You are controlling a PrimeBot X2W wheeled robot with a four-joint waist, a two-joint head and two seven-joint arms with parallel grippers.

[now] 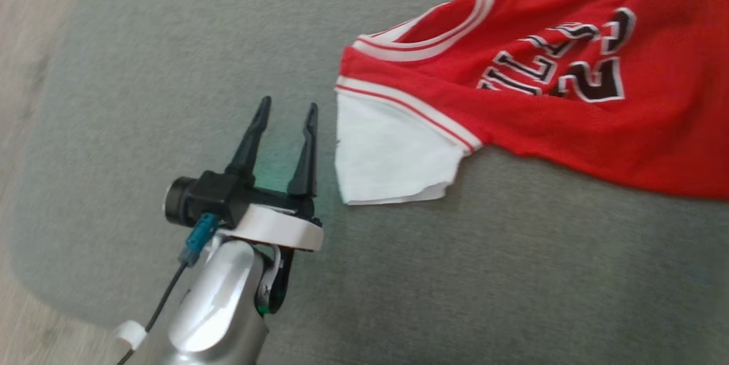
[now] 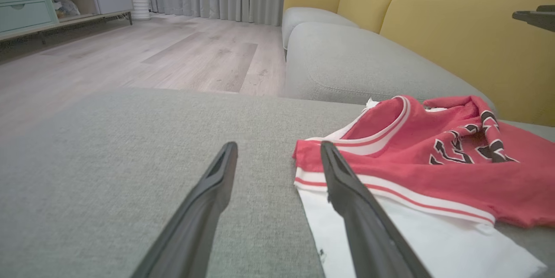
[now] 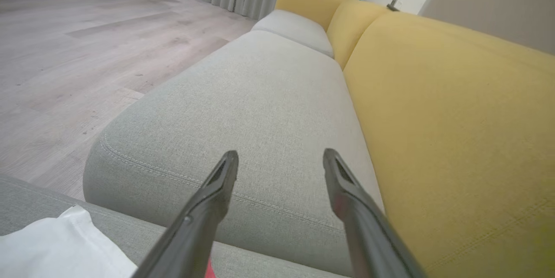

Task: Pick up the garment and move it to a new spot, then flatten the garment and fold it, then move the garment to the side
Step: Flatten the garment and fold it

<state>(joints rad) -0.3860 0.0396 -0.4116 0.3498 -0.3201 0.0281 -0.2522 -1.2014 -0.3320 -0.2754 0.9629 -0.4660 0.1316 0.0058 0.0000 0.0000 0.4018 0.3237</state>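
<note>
Your left claw (image 1: 288, 104) open, just beside the red-and-white garment (image 1: 529, 120) on the grey cushion (image 1: 142, 69), your right claw (image 3: 281, 154) open too, fingers apart.

Garment (image 1: 541, 120) cut off at head view's top, right edges; lettering (image 1: 564, 69) creased, unreadable.

Numeral 2 (image 1: 592, 77) on red jersey (image 1: 569, 126)

The right tool (image 3: 279, 155) is hanging open over the grey cushion (image 3: 260, 96); a white corner of the garment (image 3: 60, 250) is lying lower left.
</note>
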